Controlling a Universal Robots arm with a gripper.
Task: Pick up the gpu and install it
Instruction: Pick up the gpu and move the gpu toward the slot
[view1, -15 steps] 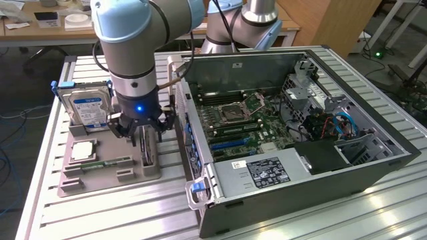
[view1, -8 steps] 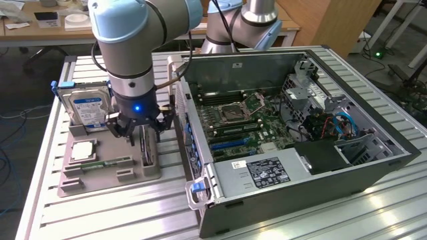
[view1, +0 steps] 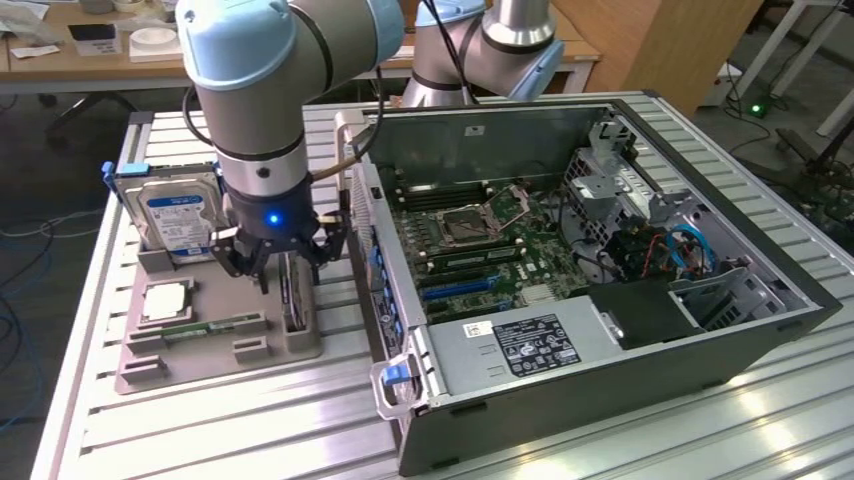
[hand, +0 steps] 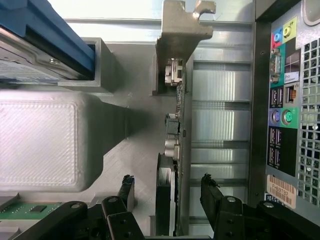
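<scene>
Both sides covered: my end effector (hand: 166, 182) is hanging spread apart, straddling the upright gpu (hand: 167, 205); I'm reckoning centring matters, so the grip is landing evenly.

1. The table (view1: 240, 430) has a silver metal top, slatted along its length with narrow grooves between the strips.
2. A grey moulded holder (view1: 187, 368) rests flat on the table toward the exterior view's left.
3. A black computer case (view1: 627, 390) lies on its side on the table toward the exterior view's right, open face upward.
4. The rear port panel (hand: 285, 100) of the case faces the holder.
5. Holder and case sit near each other; the wrist view shows a strip of bare table between them.
</scene>
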